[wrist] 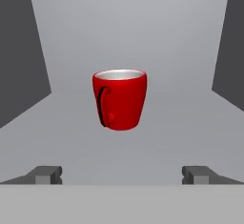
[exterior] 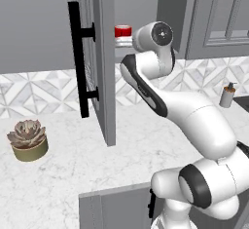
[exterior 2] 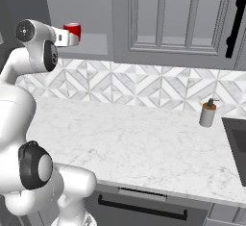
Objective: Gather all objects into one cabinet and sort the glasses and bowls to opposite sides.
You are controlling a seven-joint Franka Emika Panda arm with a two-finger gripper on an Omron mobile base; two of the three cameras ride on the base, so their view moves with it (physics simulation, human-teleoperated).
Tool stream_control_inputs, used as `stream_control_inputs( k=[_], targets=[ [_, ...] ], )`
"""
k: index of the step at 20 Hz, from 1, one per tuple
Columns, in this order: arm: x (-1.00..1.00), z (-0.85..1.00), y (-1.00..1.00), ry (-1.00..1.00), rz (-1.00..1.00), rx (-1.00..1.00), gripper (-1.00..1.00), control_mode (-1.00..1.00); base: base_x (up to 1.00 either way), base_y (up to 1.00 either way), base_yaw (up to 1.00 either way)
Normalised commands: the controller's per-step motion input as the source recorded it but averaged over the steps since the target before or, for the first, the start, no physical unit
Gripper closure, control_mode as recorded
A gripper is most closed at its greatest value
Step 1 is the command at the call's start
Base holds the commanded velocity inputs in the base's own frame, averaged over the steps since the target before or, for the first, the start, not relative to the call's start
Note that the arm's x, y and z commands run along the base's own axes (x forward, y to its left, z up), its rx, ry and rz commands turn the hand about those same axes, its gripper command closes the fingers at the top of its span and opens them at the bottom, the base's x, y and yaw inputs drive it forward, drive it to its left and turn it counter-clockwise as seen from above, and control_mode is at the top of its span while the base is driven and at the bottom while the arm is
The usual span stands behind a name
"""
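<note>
Red mug (wrist: 119,99) is standing upright on the cabinet shelf (wrist: 143,147), ahead of the gripper (wrist: 122,174), whose fingers are gaping wide apart; advancing off-centre risks toppling it.

A glossy red handled mug (wrist: 119,99) stands upright on the flat grey cabinet shelf (wrist: 157,142). It sits straight ahead of the gripper, apart from it.

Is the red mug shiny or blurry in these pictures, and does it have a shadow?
Hand view: the red mug is sharp, with soft shine on its side and no visible shadow on the grey shelf. Left base view: the mug looks small and slightly fuzzy. Right base view: the marble counter is evenly lit, without glare.
</note>
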Motion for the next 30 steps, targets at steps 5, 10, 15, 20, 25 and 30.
stream_control_inputs(
  k=[5,10,15,20,25,30],
  targets=[
    [0.21,-0.08,0.0,0.0,0.0,0.0,-1.0,-1.0,0.0,0.0,0.0],
    [0.17,0.0,0.0,0.0,0.0,0.0,-1.0,-1.0,0.0,0.0,0.0],
    [0.17,0.0,0.05,0.02,0.0,0.0,-1.0,-1.0,0.0,0.0,0.0],
    [0.23,0.0,0.05,0.07,0.0,0.0,-1.0,-1.0,0.0,0.0,0.0],
    [0.28,0.01,0.02,0.04,0.0,0.0,-1.0,-1.0,0.0,0.0,0.0],
    [0.33,0.01,0.02,0.02,-0.01,0.0,-1.0,-1.0,0.0,0.0,0.0]
  ],
)
